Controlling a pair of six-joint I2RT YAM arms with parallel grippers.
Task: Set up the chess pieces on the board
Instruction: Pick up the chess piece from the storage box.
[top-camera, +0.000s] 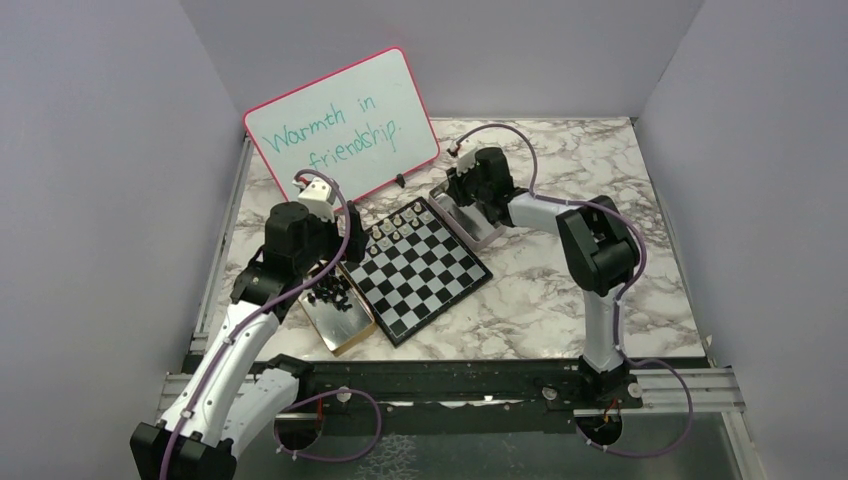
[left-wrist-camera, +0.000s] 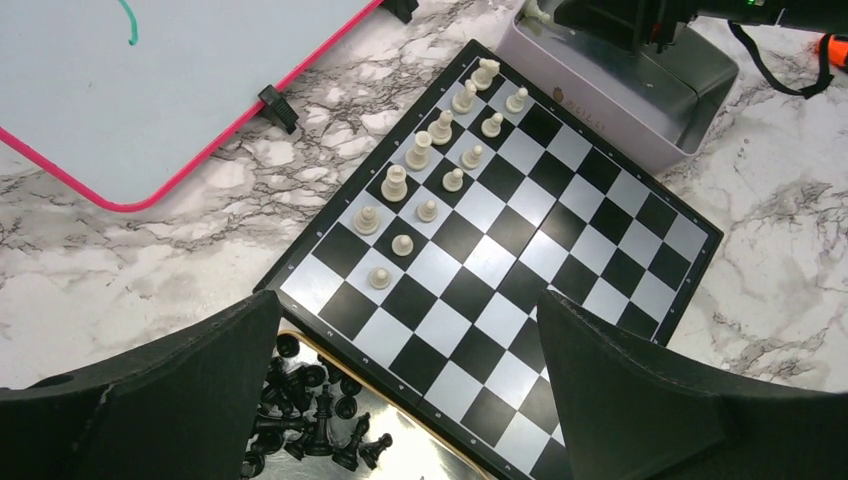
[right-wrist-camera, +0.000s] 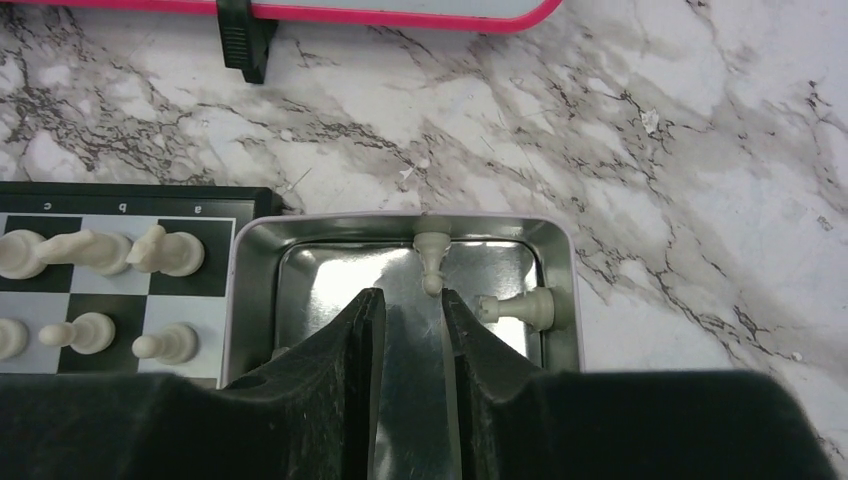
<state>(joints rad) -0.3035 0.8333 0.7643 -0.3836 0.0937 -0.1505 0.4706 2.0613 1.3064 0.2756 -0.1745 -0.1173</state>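
Down in the tin (right-wrist-camera: 255, 300) with the right gripper (right-wrist-camera: 410, 305), narrowed to an empty slit; just beyond its tips, a cream pawn (right-wrist-camera: 432, 262) (left gripper (left-wrist-camera: 408, 300) wide open).

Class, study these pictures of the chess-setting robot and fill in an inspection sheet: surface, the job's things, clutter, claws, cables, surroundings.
Surface: marbled table top.
Job's things: board lies flat; white pieces stand in two rows along its edge nearest the whiteboard; black pieces heaped in a shiny tray beside the board; three leftover whites are in a silver tin.
Clutter: pink-rimmed whiteboard with writing, propped behind the board.
Claws: left claw open, above the board and tray; right claw inside the tin, jaws narrow, one leftover white at their tips; grip unclear.
Cables: purple cables run along both arms.
Surroundings: plain walls on three sides.
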